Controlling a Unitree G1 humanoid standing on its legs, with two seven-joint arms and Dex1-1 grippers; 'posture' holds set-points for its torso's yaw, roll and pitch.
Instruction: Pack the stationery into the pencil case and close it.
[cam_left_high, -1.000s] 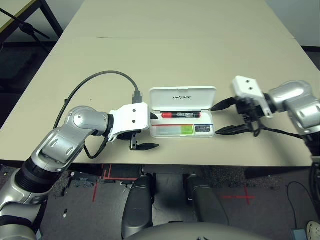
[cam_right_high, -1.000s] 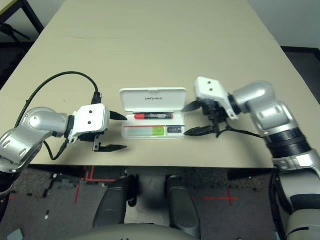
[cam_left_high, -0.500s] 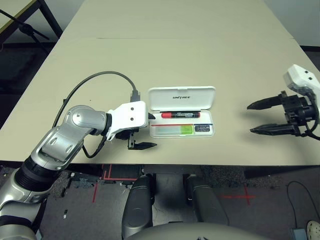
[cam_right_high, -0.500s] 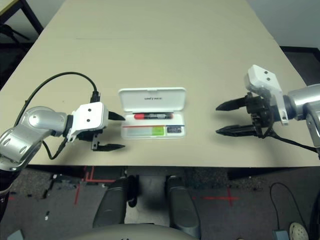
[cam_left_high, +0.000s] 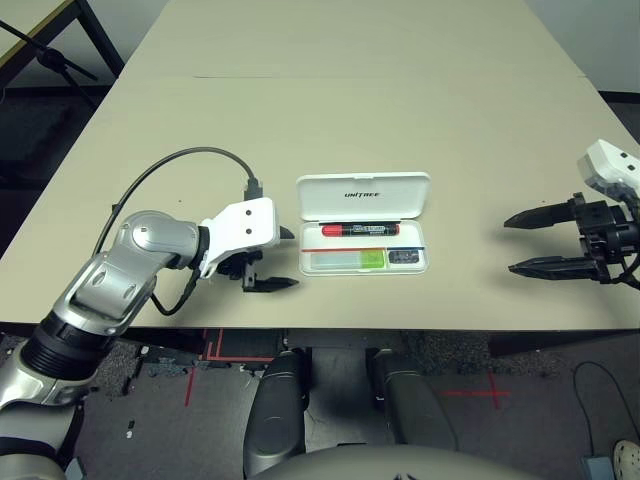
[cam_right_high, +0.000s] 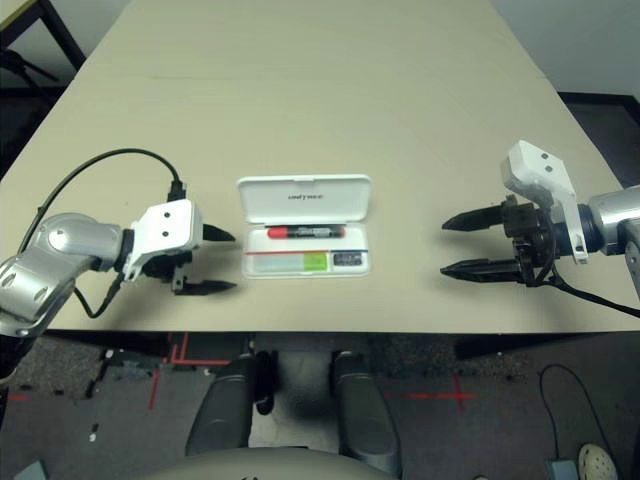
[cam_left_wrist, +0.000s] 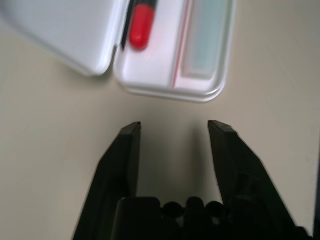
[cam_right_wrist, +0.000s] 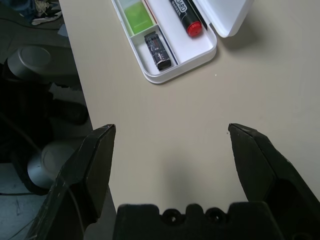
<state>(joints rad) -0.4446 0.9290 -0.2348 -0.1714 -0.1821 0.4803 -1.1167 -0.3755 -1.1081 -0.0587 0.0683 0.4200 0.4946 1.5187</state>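
Between the left tool (cam_left_high: 268, 262), fingers apart around nothing, and the wide-spread, empty right tool (cam_left_high: 556, 241), the pencil case (cam_left_high: 364, 262) lies open on the counter (cam_left_high: 400, 110), marker (cam_left_high: 360, 229), highlighter (cam_left_high: 345, 260) and dark piece (cam_left_high: 404, 257) inside, so closing seems due, probably by swinging its far-side lid (cam_left_high: 365, 197) nearward.

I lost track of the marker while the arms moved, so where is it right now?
The marker lies inside the open pencil case, in the compartment next to the lid.
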